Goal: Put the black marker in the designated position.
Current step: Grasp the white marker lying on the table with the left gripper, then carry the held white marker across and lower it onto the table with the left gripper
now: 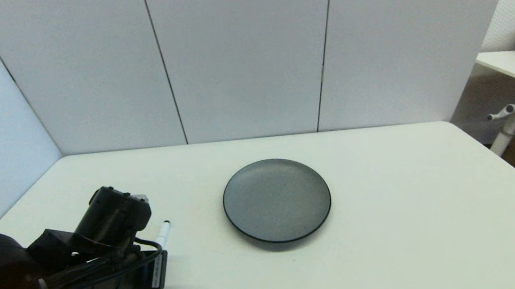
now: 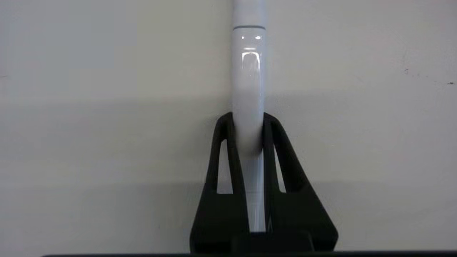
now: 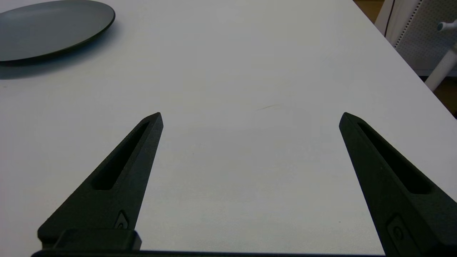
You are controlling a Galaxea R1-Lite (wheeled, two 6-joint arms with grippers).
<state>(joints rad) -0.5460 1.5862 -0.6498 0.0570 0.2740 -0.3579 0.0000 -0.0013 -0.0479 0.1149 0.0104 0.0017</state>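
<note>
The black marker (image 1: pixel 164 233) is a slim white pen with small black tips, at the table's front left, left of the plate. My left gripper (image 2: pixel 247 118) is shut on its barrel; the two black fingers press it from both sides. In the head view the left arm covers the marker's middle, and only its two ends show. The marker (image 2: pixel 248 71) runs straight out past the fingertips, close over the white tabletop. No mark shows the designated position on the tabletop. My right gripper (image 3: pixel 250 116) is open over bare table to the right of the plate, holding nothing.
A round dark grey plate (image 1: pixel 277 200) lies in the middle of the table, also seen in the right wrist view (image 3: pixel 53 28). White panels wall the back and left. The table's right edge (image 1: pixel 504 158) borders a desk and boxes.
</note>
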